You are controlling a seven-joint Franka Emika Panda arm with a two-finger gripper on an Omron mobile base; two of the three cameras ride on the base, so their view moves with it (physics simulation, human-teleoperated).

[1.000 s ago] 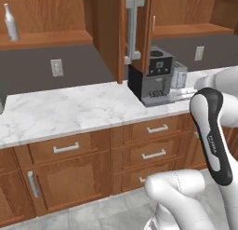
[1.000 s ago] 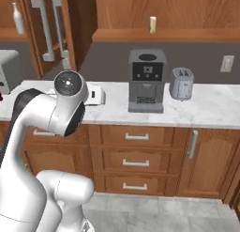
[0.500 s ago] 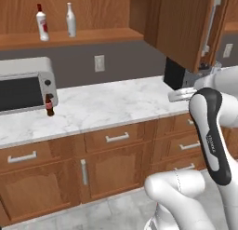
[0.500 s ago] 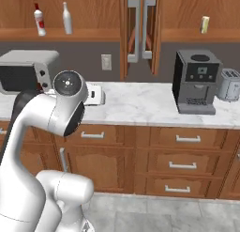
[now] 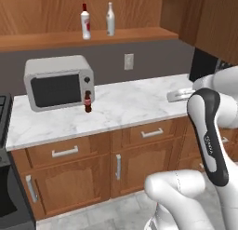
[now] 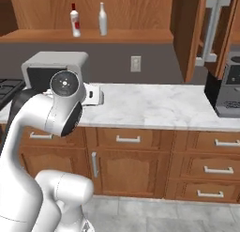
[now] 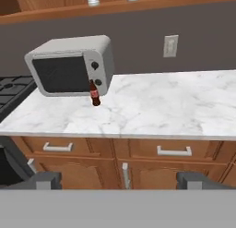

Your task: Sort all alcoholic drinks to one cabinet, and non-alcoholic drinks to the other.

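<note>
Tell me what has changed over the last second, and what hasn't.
The base drove left along the counter, so the whole view shifted: the coffee machine slid towards the right edge, and the microwave and cola bottle came into view. Nothing was taken hold of or let go. The two tall bottles, red-labelled and plain, stayed in the open cabinet; the gripper stayed open, its jaws empty.

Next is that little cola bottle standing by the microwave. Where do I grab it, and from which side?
Likely best at the cola bottle body, below its narrow neck, with the open pincer level. It stands upright on the counter, close against the microwave front corner, so come from the open counter-edge side, jaws on either side of the body.
</note>
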